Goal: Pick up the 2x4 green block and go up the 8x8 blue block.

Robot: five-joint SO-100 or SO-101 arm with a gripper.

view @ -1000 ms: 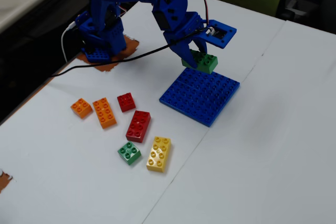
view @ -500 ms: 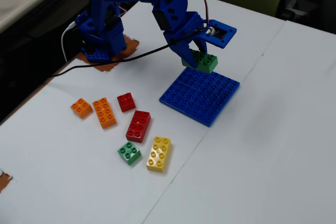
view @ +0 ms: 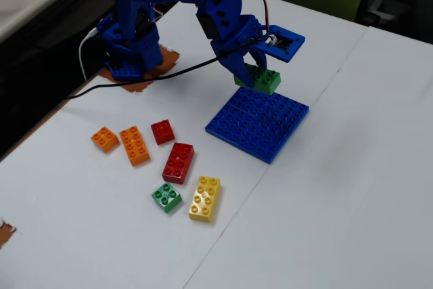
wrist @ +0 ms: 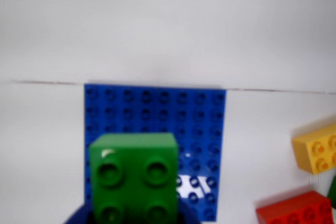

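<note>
Above the far edge of the 8x8 blue block (view: 258, 122), the gripper (view: 252, 69) pinches the 2x4 green block (view: 259, 80); nothing has shifted across the last second; placement remains outstanding.

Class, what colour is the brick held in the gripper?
Green: the 2x4 green block in the gripper, clearest in the fixed view.

A white counter (view: 352, 187) carries a large flat blue studded plastic baseplate (view: 258, 123), plus loose orange (view: 134, 145), red (view: 178, 162), small green (view: 166, 197) and yellow (view: 204, 198) plastic bricks.
</note>
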